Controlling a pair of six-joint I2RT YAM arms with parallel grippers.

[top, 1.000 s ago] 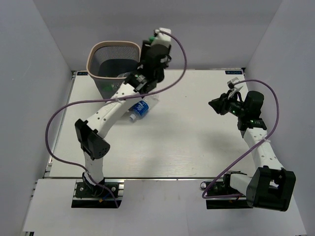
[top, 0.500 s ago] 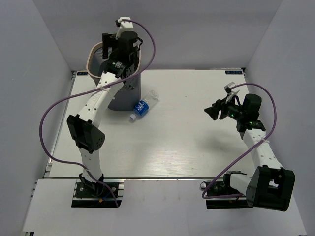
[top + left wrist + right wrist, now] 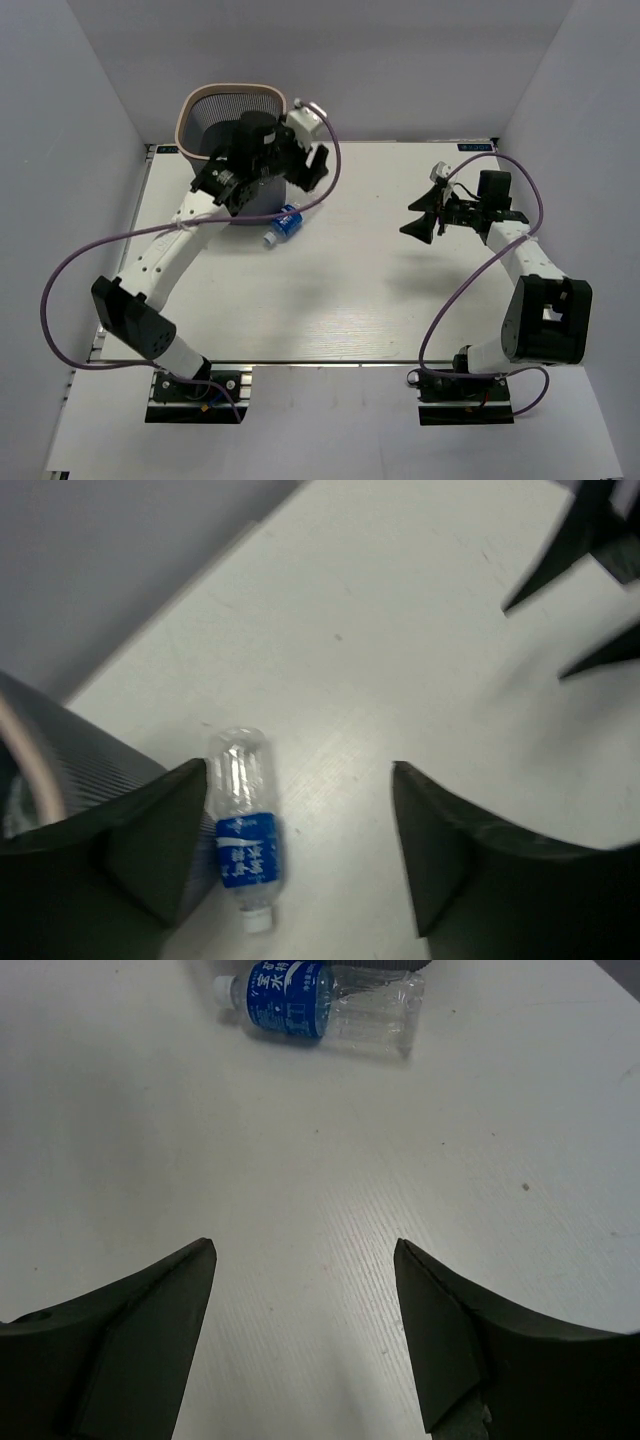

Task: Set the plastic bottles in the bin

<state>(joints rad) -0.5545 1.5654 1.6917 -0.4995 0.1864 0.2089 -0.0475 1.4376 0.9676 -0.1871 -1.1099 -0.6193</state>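
One clear plastic bottle (image 3: 283, 224) with a blue label and white cap lies on the white table just right of the bin (image 3: 231, 90), a dark mesh basket with a beige rim. My left gripper (image 3: 312, 172) hangs open and empty above and beside that bottle. In the left wrist view the bottle (image 3: 243, 830) lies close to the left finger, with the bin wall (image 3: 70, 750) at the left edge. My right gripper (image 3: 412, 217) is open and empty over the table's right half, pointing toward the bottle (image 3: 320, 1000), which lies well ahead of the gripper (image 3: 305, 1250).
The bin stands at the table's back left corner, close to the grey walls. Purple cables loop from both arms over the table. The right gripper's dark fingertips (image 3: 575, 550) show at the top right of the left wrist view.
The left arm swung over the bin, opened, then came back out to the right above the lying bottle. The right gripper opened and moved slightly left.
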